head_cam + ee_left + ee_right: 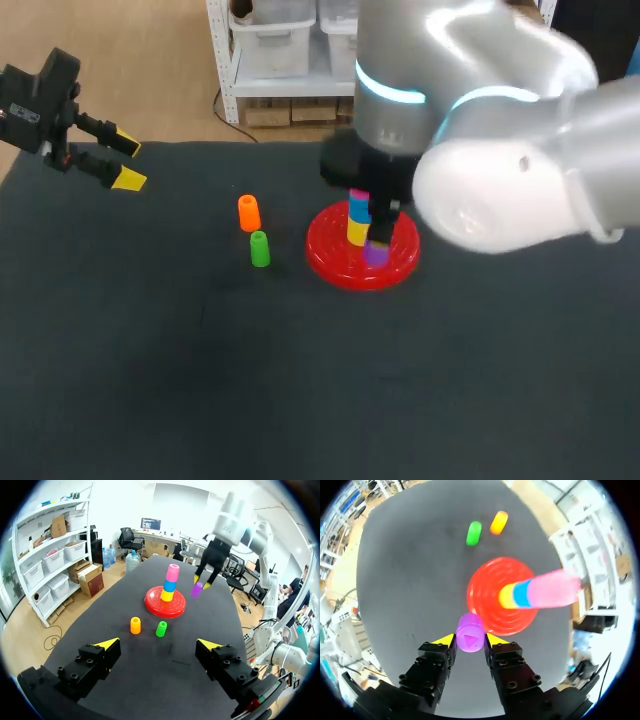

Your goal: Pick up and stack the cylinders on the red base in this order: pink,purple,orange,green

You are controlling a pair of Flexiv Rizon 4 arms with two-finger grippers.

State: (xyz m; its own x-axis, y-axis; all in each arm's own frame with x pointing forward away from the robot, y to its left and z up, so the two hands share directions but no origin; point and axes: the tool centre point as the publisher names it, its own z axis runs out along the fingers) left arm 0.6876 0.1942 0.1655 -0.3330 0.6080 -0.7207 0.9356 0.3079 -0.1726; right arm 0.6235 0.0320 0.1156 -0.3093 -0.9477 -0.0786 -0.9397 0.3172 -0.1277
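Dark table (150, 380) — right gripper (470, 640) pinches purple cylinder (470, 634) beside the stack (540, 591) on the base (485, 585); left gripper (157, 643) spread, orange (135, 625) and green (161, 629) ahead

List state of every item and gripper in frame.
Right gripper: shut on purple cylinder.
Left gripper: open, empty.
Purple cylinder: held aloft beside the stack.
Pink cylinder: tops stack on red base.
Orange cylinder: upright on table, unstacked.
Green cylinder: upright on table, unstacked.
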